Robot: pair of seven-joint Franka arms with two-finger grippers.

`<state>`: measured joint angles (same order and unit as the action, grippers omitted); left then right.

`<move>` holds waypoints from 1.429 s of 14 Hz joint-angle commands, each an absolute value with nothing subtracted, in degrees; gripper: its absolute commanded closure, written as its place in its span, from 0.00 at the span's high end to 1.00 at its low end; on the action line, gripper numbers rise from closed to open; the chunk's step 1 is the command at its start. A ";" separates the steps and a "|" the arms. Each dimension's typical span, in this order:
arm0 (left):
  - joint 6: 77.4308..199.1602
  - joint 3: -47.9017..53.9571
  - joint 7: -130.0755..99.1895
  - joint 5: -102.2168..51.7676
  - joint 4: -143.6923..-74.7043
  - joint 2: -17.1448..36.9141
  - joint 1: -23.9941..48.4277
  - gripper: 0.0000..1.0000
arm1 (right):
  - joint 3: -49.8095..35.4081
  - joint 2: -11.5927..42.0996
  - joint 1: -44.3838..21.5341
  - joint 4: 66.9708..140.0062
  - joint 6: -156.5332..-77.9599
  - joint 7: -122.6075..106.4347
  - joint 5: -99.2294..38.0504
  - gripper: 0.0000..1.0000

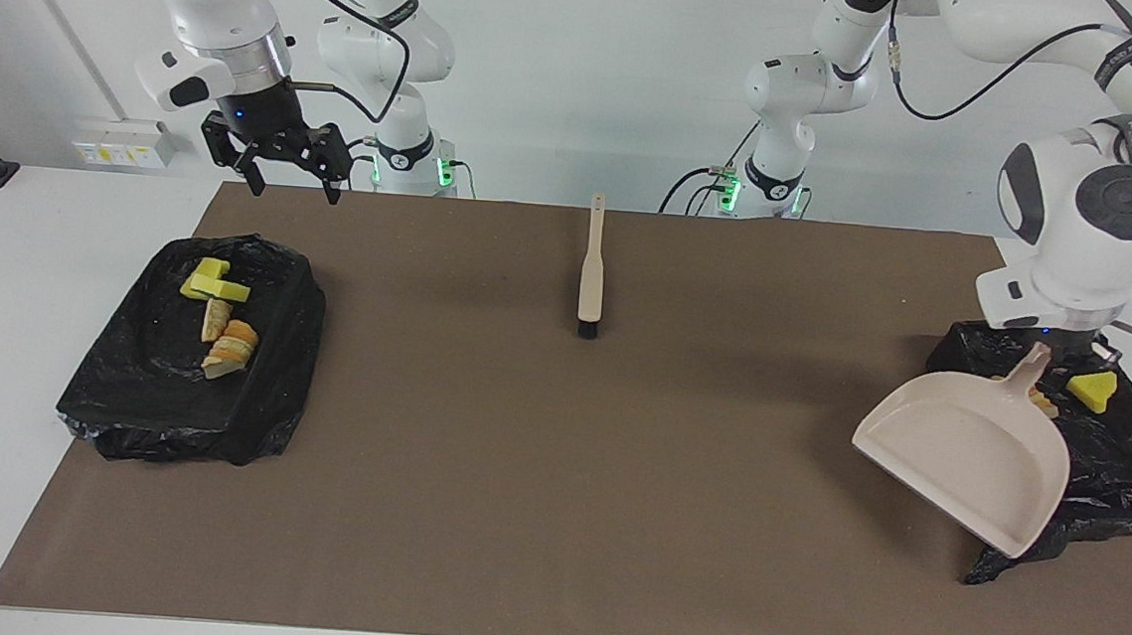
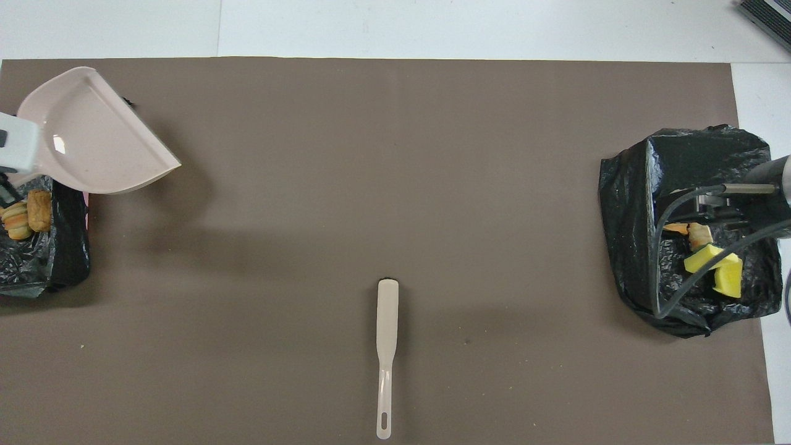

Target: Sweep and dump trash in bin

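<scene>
My left gripper point(image 1: 1039, 363) is shut on the handle of the beige dustpan point(image 1: 965, 455), which hangs tilted and empty over the mat-side edge of the black-bagged bin point(image 1: 1114, 465) at the left arm's end. The dustpan also shows in the overhead view point(image 2: 93, 142). That bin holds trash: a yellow sponge bit point(image 1: 1091, 389) and tan lumps point(image 2: 28, 213). My right gripper point(image 1: 294, 184) is open and empty, raised over the mat's edge beside a second black-bagged bin point(image 1: 143, 378). That bin holds yellow sponge bits point(image 1: 215, 283) and tan lumps point(image 1: 231, 339).
A beige brush point(image 1: 591, 279) lies on the brown mat point(image 1: 555, 476) midway between the arms, bristles pointing away from the robots. It also shows in the overhead view point(image 2: 387, 346). White table point(image 1: 23, 250) borders the mat.
</scene>
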<state>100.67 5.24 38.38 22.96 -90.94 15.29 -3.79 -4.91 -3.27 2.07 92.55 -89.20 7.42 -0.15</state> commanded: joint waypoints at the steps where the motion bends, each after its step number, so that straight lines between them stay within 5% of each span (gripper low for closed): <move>1: 100.37 4.31 25.11 16.55 -90.79 16.69 2.17 0.00 | -5.71 -3.34 3.16 92.02 -88.24 6.24 0.00 1.00; 10: 108.36 4.22 -12.88 4.22 -89.30 22.14 21.51 0.00 | -5.71 -3.34 3.16 92.02 -88.24 6.33 0.00 1.00; 17: 113.46 4.22 -25.40 -2.55 -86.31 25.40 27.32 0.00 | -5.71 -3.34 3.16 92.02 -88.24 6.24 0.00 1.00; 20: 113.47 3.69 -31.27 -1.94 -75.82 35.10 31.01 0.00 | -5.71 -3.34 3.16 92.02 -88.16 6.24 0.00 1.00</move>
